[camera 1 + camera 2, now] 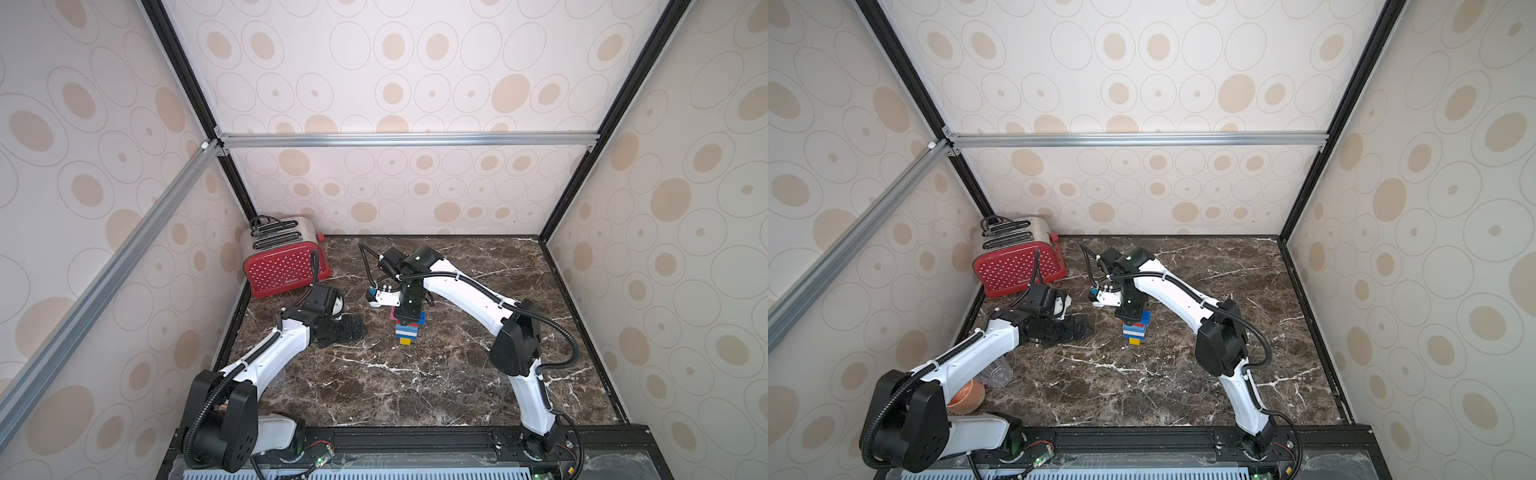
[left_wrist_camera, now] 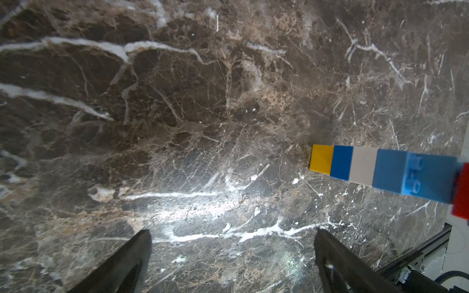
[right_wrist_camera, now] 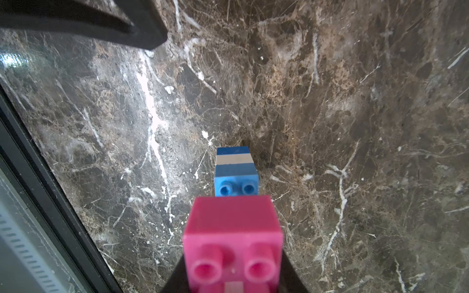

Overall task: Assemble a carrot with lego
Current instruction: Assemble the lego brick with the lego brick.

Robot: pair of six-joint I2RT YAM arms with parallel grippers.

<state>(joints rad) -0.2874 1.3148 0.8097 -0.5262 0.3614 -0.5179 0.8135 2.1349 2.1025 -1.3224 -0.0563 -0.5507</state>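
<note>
At the upper left of the marble tabletop point(image 1: 374, 395) a red toaster point(image 1: 286, 268) stands against the wall, well apart from the work. Lower left in a top view, an orange bowl point(image 1: 967, 397) and a clear cup point(image 1: 995, 373) sit half hidden under the left arm, also out of the way. Right of the toaster the left gripper point(image 1: 351, 329) hangs low over the table with its fingers point(image 2: 137, 253) spread wide and nothing between them; it points toward the carrot point(image 1: 408, 332), which lies to its right, near but apart. The carrot is at mid-frame in both top views, with its long axis upright, yellow tip point(image 2: 321, 159) down at the marble, then blue, white and light blue, and a red bar point(image 2: 462, 192) above. Whether the tip bears on the table I cannot tell for sure. The right gripper point(image 1: 406, 319) comes down from directly above, jaws pinched narrow on the pink brick point(image 3: 232, 228) at the top. A small blue brick point(image 1: 422, 316) sits beside the pink one on the bar. The stack therefore runs straight away from the right fingers, down along their approach line, and the right arm is the one on it. The figure looks complete, so I judge the coming move to be a last press or a straight release upward; any sideways pull could topple the narrow-footed stack. Nothing stands in the way on the right.
</note>
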